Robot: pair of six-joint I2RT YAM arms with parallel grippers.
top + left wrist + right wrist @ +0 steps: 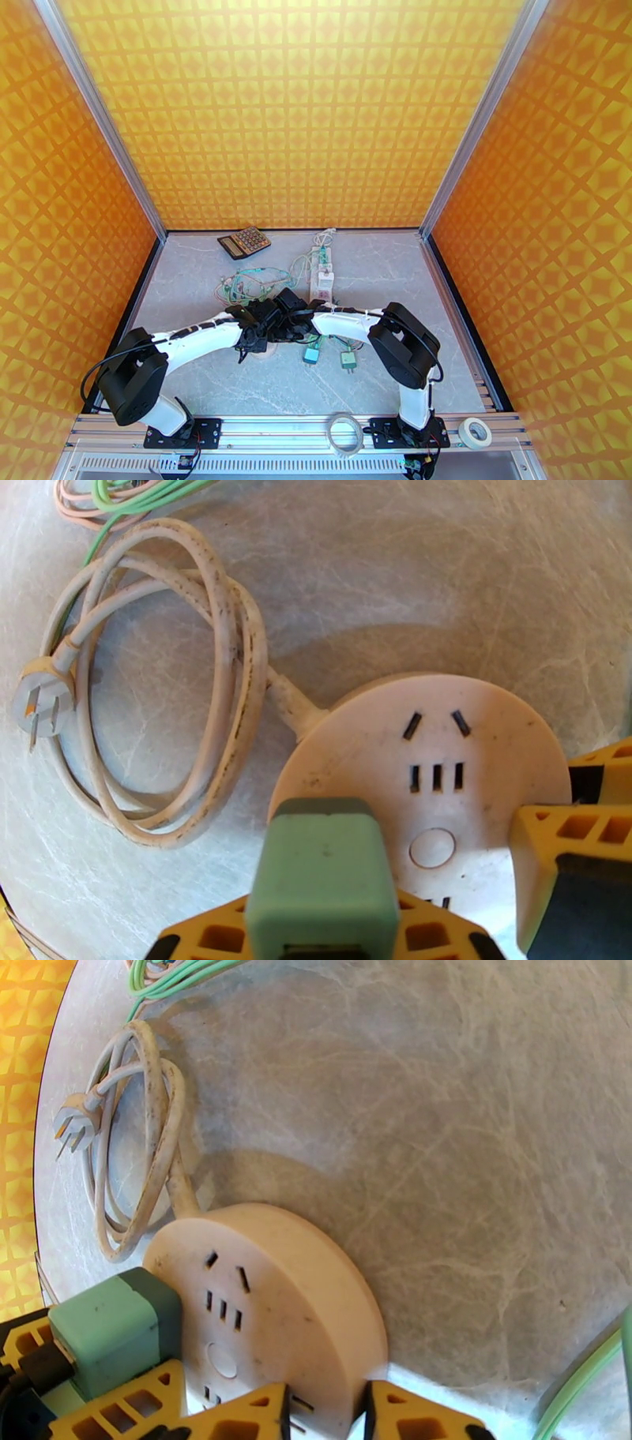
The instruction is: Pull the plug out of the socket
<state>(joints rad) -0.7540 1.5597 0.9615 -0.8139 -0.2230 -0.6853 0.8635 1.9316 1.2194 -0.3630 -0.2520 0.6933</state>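
**Plug (320, 867) and socket (505, 748) each held in a grip**

The left gripper (317, 944) is clamped on the green plug, which sits between its yellow fingers and against the face of the round white socket just ahead of them. The right gripper (324, 1406) pinches the socket's rim between its fingers, with the plug just to its left. Beyond the left gripper and to its left, the socket's white cord (237, 646) lies coiled on the marble table (442, 567). The cord's pronged end (41, 703) lies at the coil's far left.

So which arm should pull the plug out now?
Left. The left claw is shut on the plug; the right claw clamps the socket by its rim, probably steadying it.
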